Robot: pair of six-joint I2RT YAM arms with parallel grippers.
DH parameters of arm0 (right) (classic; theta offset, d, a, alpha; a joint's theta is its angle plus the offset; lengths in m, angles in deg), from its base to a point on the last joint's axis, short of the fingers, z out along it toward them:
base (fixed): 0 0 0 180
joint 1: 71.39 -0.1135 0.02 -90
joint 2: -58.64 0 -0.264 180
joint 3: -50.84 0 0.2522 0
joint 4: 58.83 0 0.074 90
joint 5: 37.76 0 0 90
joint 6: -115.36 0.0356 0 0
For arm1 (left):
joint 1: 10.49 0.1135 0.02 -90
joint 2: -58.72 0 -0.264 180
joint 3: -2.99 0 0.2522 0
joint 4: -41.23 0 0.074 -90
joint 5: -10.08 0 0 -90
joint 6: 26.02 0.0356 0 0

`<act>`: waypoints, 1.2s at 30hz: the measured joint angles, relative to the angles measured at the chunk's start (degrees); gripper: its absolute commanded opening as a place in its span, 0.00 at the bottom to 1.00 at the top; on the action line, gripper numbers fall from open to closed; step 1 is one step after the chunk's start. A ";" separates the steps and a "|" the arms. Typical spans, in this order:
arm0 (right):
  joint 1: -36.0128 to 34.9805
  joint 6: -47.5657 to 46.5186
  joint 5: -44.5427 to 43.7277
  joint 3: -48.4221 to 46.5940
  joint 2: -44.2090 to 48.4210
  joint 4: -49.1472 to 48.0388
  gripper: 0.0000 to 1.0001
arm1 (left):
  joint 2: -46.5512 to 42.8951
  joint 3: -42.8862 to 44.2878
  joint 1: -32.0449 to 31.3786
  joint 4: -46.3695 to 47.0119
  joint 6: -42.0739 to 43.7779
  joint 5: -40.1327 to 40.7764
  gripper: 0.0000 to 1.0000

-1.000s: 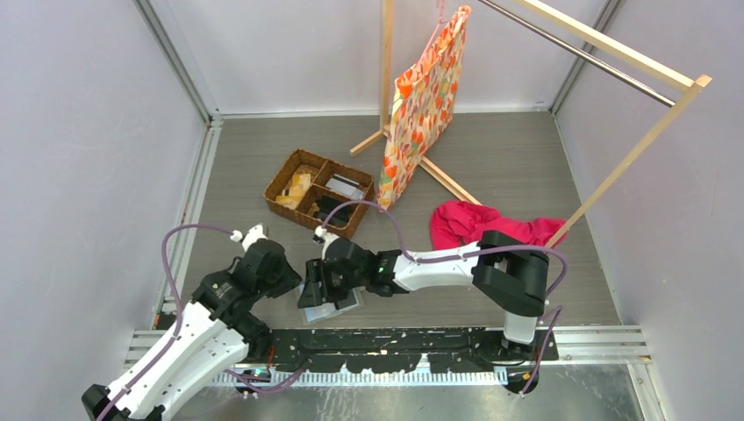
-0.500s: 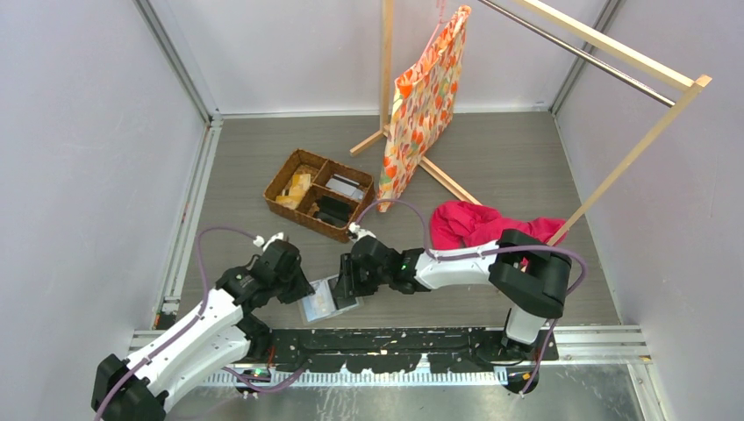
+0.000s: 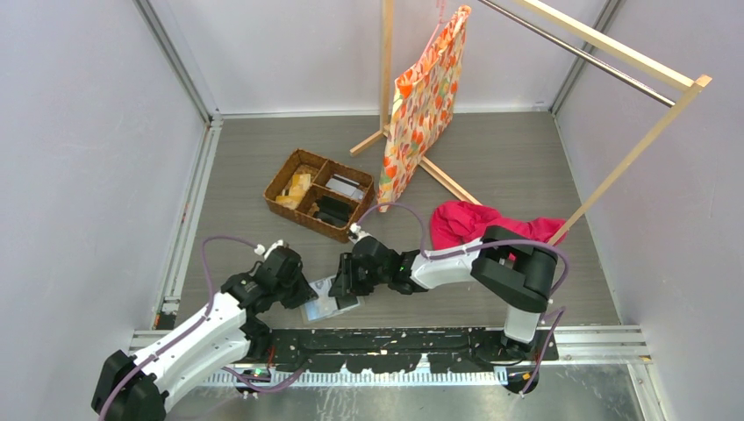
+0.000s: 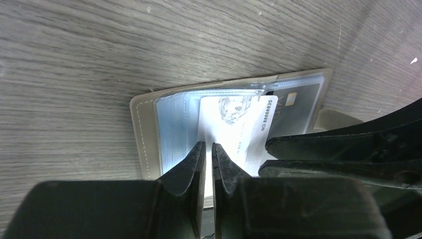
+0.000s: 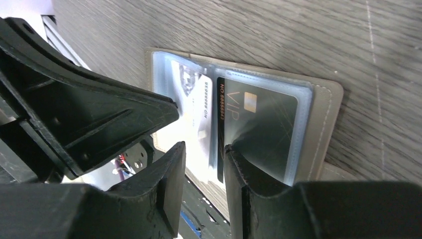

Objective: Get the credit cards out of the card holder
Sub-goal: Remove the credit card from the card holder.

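The card holder point(image 3: 323, 300) lies spread open on the floor between both grippers, its grey-olive rim point(image 4: 142, 129) framing pale blue clear sleeves. A white card point(image 4: 234, 129) sticks partway out of the middle sleeve. A dark card point(image 5: 268, 119) marked VIP sits inside the other sleeve. My left gripper point(image 4: 209, 145) is shut, its tips over the white card's lower end, with nothing between them. My right gripper point(image 5: 205, 147) is open. One finger rests on the dark card's sleeve and the other hangs over the white card point(image 5: 191, 119).
A brown wicker basket point(image 3: 320, 193) with small items stands behind the holder. A red cloth point(image 3: 478, 224) lies to the right. A floral bag point(image 3: 425, 101) hangs on a wooden rack point(image 3: 614, 53). The black base rail point(image 3: 395, 342) runs just in front.
My left arm has swung right to the holder's left side and its jaws have closed further. The right gripper has shifted slightly right and narrowed.
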 measured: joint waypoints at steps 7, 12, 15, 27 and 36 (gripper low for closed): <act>0.26 1.81 0.48 0.00 -1.66 -3.04 0.34 | 0.02 -1.14 0.00 2.91 -1.46 -0.66 0.10; 0.37 3.58 0.81 0.35 -2.97 -5.64 0.20 | -1.42 -1.79 0.00 2.95 -1.68 -0.68 0.10; 0.63 4.90 1.18 1.36 -3.69 -7.96 0.10 | -1.75 -1.90 0.00 2.93 -1.68 -0.66 0.10; 2.43 9.25 2.03 10.10 -1.05 -18.45 0.01 | -1.86 -2.19 0.02 2.93 -1.99 -0.61 0.10; 3.26 8.68 1.38 14.45 4.07 -17.51 0.01 | -1.81 -2.19 0.00 2.91 -2.43 -0.61 0.10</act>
